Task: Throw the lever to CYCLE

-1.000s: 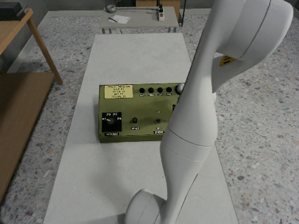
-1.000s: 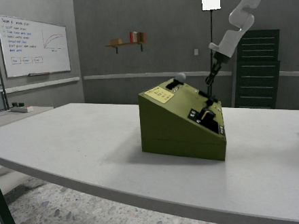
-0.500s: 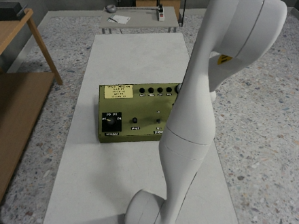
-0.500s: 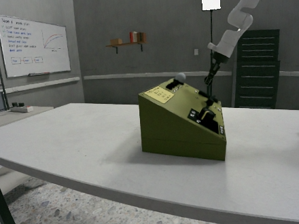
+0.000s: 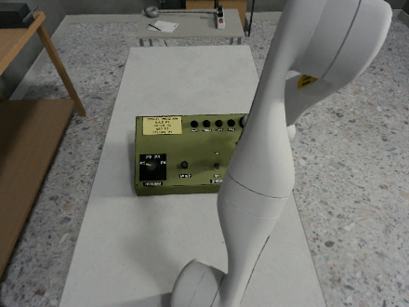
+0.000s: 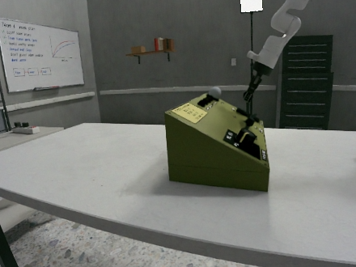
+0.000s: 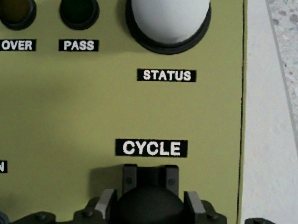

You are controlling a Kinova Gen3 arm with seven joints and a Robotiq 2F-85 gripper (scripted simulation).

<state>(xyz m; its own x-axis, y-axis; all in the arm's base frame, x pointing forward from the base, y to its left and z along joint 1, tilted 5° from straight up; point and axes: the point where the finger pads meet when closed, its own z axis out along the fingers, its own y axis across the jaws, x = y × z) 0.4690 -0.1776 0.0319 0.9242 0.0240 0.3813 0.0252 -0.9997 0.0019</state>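
The olive console (image 5: pixel 191 155) sits in the middle of the white table; it also shows in the exterior view (image 6: pixel 218 141). In the wrist view the lever's black knob (image 7: pixel 148 202) sits at the bottom edge between my two fingers, just below the CYCLE label (image 7: pixel 151 148). My gripper (image 7: pixel 150 207) is shut on this knob. In the exterior view the gripper (image 6: pixel 247 95) reaches down to the console's far side. In the top view my arm (image 5: pixel 265 153) hides the lever and the gripper.
A white STATUS lamp (image 7: pixel 167 20) lies above the CYCLE label, with the PASS and OVER lamps to its left. A rotary selector (image 5: pixel 151 168), a small toggle (image 5: pixel 184 165) and a row of dark lamps (image 5: pixel 212 124) are on the console face. A wooden bench (image 5: pixel 28 140) stands to the left.
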